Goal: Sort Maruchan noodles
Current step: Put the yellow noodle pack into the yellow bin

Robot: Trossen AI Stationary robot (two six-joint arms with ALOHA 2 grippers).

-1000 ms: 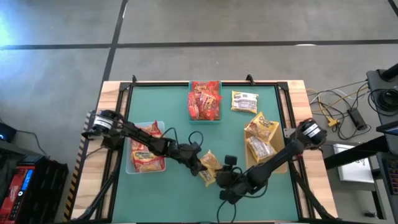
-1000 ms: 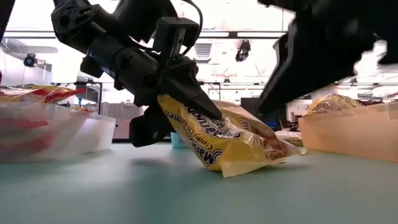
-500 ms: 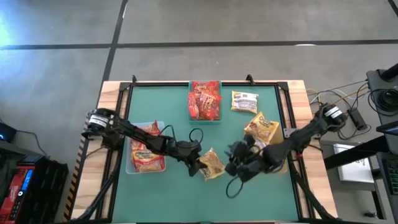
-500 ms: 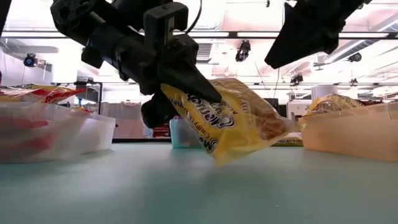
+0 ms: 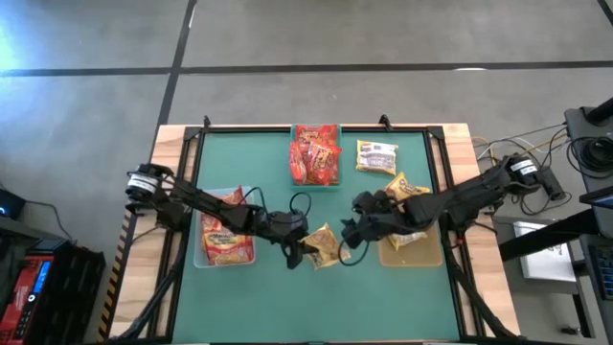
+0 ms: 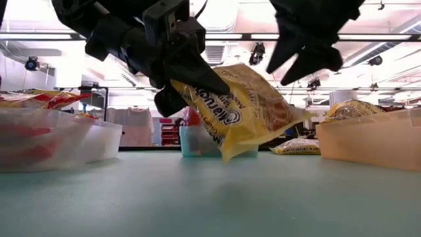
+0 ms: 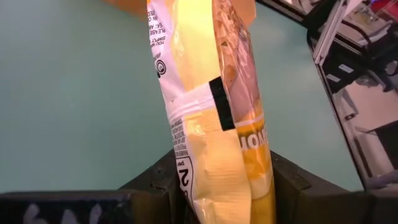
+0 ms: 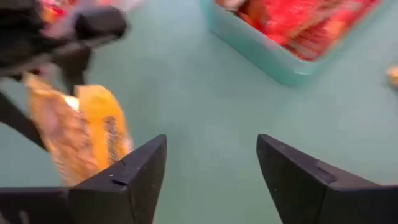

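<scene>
A yellow Maruchan packet (image 5: 326, 247) (image 6: 253, 108) hangs in the air over the table's middle, shut in my left gripper (image 5: 303, 251) (image 6: 205, 80). In the left wrist view the packet (image 7: 214, 106) stands edge-on between the fingers. My right gripper (image 5: 356, 230) (image 8: 211, 171) is open just right of the packet, above the table, touching nothing. Red packets fill the teal bin (image 5: 296, 179). Red and yellow ones lie in the clear bin (image 5: 246, 194). Yellow ones lie in the tan bin (image 5: 421, 257). One yellow-white packet (image 5: 376, 156) lies flat on the mat. My left gripper pinches the yellow packet by its left end (image 7: 214, 190) between the two fingers (image 7: 155, 183). The fingers come slanting down from the table's left. The packet is lifted clear of the table, tilted, its lower corner (image 6: 227, 155) hanging lowest.
Green mat (image 5: 259, 297) is bare along the near edge and between the bins. The teal bin (image 8: 273, 56) sits at the far middle, the clear bin (image 6: 59, 141) at the left, the tan bin (image 6: 368, 138) at the right. Cables lie right of the table.
My left gripper has risen a little, still shut on the yellow packet; the packet, which rested with its lower end on the table, now hangs clear and more tilted. My right gripper has swung from the near edge up and toward the far edge, ending beside the packet.
</scene>
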